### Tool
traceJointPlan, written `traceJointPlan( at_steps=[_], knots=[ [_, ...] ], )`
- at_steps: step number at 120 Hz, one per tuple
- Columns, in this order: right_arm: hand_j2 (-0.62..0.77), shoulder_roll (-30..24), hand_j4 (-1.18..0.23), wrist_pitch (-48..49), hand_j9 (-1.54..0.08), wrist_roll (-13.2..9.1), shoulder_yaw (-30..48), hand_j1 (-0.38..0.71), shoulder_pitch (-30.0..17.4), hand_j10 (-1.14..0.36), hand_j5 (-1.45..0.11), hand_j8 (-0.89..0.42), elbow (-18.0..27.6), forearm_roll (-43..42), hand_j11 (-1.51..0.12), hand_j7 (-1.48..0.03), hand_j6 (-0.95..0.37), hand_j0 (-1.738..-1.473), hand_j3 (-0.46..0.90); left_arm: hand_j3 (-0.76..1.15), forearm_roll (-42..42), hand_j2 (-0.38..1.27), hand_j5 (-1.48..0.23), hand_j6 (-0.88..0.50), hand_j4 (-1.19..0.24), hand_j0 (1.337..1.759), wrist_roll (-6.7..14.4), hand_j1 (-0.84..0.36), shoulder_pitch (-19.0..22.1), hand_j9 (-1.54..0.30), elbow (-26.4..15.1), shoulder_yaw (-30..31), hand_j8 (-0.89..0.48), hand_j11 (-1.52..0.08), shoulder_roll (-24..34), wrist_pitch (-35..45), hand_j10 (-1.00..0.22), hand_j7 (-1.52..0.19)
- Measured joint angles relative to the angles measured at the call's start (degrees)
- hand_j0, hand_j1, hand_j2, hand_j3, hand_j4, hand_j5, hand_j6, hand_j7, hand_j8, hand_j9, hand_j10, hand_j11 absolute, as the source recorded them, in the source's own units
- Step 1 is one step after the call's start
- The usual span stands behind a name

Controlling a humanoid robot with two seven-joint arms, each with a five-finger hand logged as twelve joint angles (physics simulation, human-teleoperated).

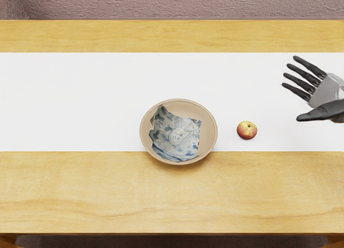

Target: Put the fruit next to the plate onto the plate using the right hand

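Note:
A small red and yellow apple (246,130) lies on the white runner, just right of the plate. The plate (209,124) is beige with a blue and white pattern inside and nothing on it. My right hand (305,95) comes in from the right edge, up and to the right of the apple and well apart from it. Its dark fingers (301,76) are spread and the thumb points left; it holds nothing. The left arm does not show.
A white runner (80,97) crosses the wooden table (161,189) from left to right. Wood shows in front of it and behind it, and the table's far edge meets a dark wall.

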Motion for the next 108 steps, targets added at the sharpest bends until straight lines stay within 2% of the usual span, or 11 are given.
traceJointPlan(
  at_steps=[14, 20, 31, 43, 62, 76, 90, 108],
  knots=[
    [0.00, 0.23, 0.00, 0.00, 0.00, -0.04, 0.34, -0.35, -0.09, 0.00, 0.00, 0.00, -0.22, 0.23, 0.00, 0.00, 0.00, -1.658, 0.00, 0.00, 0.00, 0.00, -0.01, -0.01, -0.01, 1.658, 0.00, 0.34, 0.00, -0.01, 0.03, 0.00, -0.01, -0.01, 0.00, 0.00, -0.01, -0.01],
    [0.00, 0.39, 0.00, 0.00, 0.00, -0.05, -2.46, -0.35, 0.79, 0.00, 0.00, 0.00, -0.03, 0.36, 0.00, 0.00, 0.00, -1.658, 0.00, 0.00, 0.00, 0.00, -0.01, -0.01, -0.01, 1.658, 0.00, 0.34, 0.00, -0.01, 0.02, 0.02, -0.01, -0.01, 0.00, 0.00, -0.01, -0.01],
    [0.00, 0.37, 0.00, -0.41, 0.00, -0.06, -11.16, -0.35, 5.22, 0.00, 0.00, 0.00, -0.02, 0.18, 0.00, 0.00, 0.00, -1.658, 0.00, 0.00, 0.00, 0.00, -0.01, -0.01, -0.01, 1.658, -0.01, 0.34, 0.08, -0.01, 0.04, -0.05, -0.01, -0.01, 0.00, 0.01, -0.01, -0.01],
    [0.00, 0.68, -0.03, -1.50, -0.03, -0.02, -16.82, -0.32, 11.60, -0.03, -0.03, -0.02, 0.24, -0.18, -0.03, -0.03, -0.03, -1.658, 0.00, 0.00, 0.01, 0.00, -0.01, -0.01, -0.01, 1.658, 0.00, 0.34, 0.09, -0.01, 0.04, -0.06, -0.01, -0.01, 0.00, 0.00, -0.01, -0.01],
    [-0.01, -1.75, -0.05, -2.16, -0.06, -0.94, -23.47, -0.29, 18.35, -0.05, -0.06, -0.05, 0.92, -8.80, -0.06, -0.06, -0.05, -1.658, 0.00, 0.00, 0.00, 0.00, -0.01, -0.01, -0.01, 1.658, 0.00, 0.34, 0.09, -0.01, 0.03, -0.01, -0.01, -0.01, 0.00, 0.00, -0.01, -0.01],
    [-0.01, -5.30, -0.03, -2.45, -0.04, -1.51, -25.38, -0.31, 19.47, -0.03, -0.04, -0.03, 3.57, -12.93, -0.04, -0.04, -0.03, -1.658, 0.00, 0.00, 0.00, 0.00, -0.01, -0.01, -0.01, 1.658, 0.00, 0.34, 0.02, -0.01, 0.02, 0.01, -0.01, -0.01, 0.00, 0.00, -0.01, -0.01],
    [0.00, -6.86, -0.02, -8.59, -0.02, -5.33, -26.22, -0.33, 19.30, -0.02, -0.02, -0.02, 8.81, -22.00, -0.02, -0.02, -0.02, -1.658, 0.00, 0.00, 0.00, 0.00, -0.01, -0.01, -0.01, 1.658, 0.00, 0.34, 0.00, -0.01, 0.02, 0.02, -0.01, -0.01, 0.00, 0.00, -0.01, -0.01],
    [0.00, -6.80, -0.01, -13.70, -0.01, -6.97, -26.48, -0.34, 19.93, -0.01, -0.01, -0.01, 14.48, -27.06, -0.01, -0.01, -0.01, -1.658, 0.00, 0.00, 0.00, 0.00, -0.01, -0.01, -0.01, 1.658, -0.01, 0.34, 0.00, -0.01, 0.02, 0.02, -0.01, -0.01, 0.00, 0.01, -0.01, -0.01]
  ],
)
